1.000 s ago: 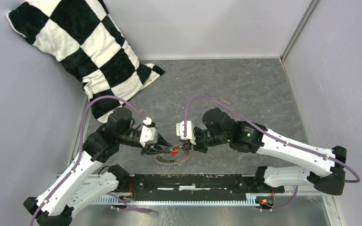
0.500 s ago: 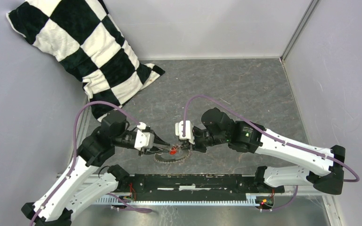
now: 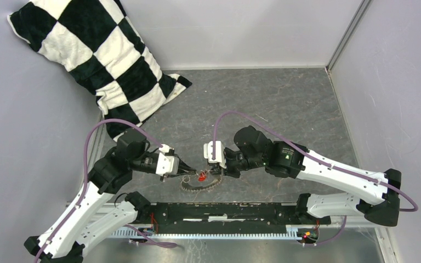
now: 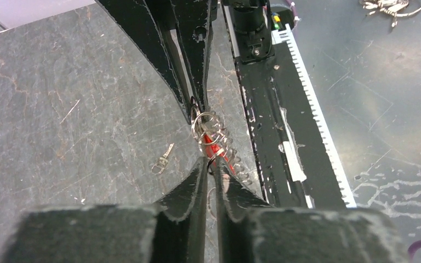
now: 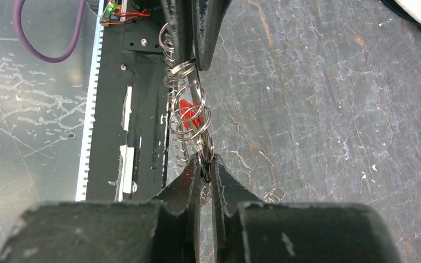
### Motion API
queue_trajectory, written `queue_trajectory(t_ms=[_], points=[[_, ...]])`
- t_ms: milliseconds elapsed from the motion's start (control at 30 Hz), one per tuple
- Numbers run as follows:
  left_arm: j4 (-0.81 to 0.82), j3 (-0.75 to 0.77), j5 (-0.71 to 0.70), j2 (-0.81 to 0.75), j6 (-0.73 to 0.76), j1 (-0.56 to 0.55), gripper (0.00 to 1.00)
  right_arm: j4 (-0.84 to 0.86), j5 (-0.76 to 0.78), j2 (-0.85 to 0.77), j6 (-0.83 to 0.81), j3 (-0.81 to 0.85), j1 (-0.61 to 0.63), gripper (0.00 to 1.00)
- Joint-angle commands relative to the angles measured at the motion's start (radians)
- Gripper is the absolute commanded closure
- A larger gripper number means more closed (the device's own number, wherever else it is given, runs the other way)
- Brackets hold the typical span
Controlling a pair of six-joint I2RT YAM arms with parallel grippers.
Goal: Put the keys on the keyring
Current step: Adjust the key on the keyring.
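The keyring [image 3: 200, 182], a chain of small silver rings with a red tag [image 3: 202, 176], hangs stretched between both grippers high above the table's near edge. My left gripper [image 3: 185, 174] is shut on a ring at one end; in the left wrist view [image 4: 211, 163] the rings [image 4: 215, 134] run on from its tips. My right gripper [image 3: 214, 170] is shut on a ring at the other end, as the right wrist view [image 5: 204, 167] shows, with the chain [image 5: 189, 118] beyond. The tiny key [image 4: 163, 159] lies loose on the table left of the ring.
A black-and-white checkered pillow [image 3: 87, 55] leans in the far left corner. A black rail [image 3: 225, 211] runs along the near edge, nearer than the keyring. Grey walls close in the table on the left, back and right.
My left arm has shifted only slightly. The right arm has barely moved.
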Motion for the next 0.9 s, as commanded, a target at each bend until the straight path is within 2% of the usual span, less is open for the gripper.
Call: queue_trajectory(t_ms=[0,67,267,367,467,533,567,600,767,867], points=[[-0.08,0.058,0.044,0.012,0.091,-0.006,0.93,0.051,0.022,-0.017,-0.008,-0.001,-0.001,0.94],[-0.123,0.073,0.071,0.021,0.137,-0.006,0.98,0.05,0.016,-0.016,-0.017,0.004,0.0,0.94],[-0.212,0.109,0.13,0.062,0.22,-0.006,0.98,0.051,-0.011,0.011,-0.03,0.038,-0.001,0.93],[-0.234,0.121,0.142,0.073,0.23,-0.006,0.98,0.052,-0.011,0.02,-0.033,0.041,0.0,0.87],[-0.235,0.122,0.138,0.068,0.228,-0.006,0.98,0.07,0.004,0.015,-0.036,0.027,-0.005,0.77],[-0.236,0.119,0.13,0.059,0.233,-0.006,0.98,0.091,0.04,0.0,-0.036,0.01,-0.008,0.62],[-0.232,0.117,0.124,0.054,0.235,-0.006,0.98,0.109,0.066,-0.014,-0.033,-0.006,-0.01,0.5],[-0.223,0.113,0.119,0.048,0.232,-0.005,0.98,0.13,0.096,-0.032,-0.03,-0.022,-0.012,0.45],[-0.079,0.061,0.098,-0.019,0.149,-0.005,0.98,0.233,0.182,-0.124,-0.005,-0.091,-0.019,0.31],[-0.027,0.029,0.098,-0.06,0.21,-0.005,0.98,0.282,0.209,-0.165,0.022,-0.124,-0.019,0.31]])
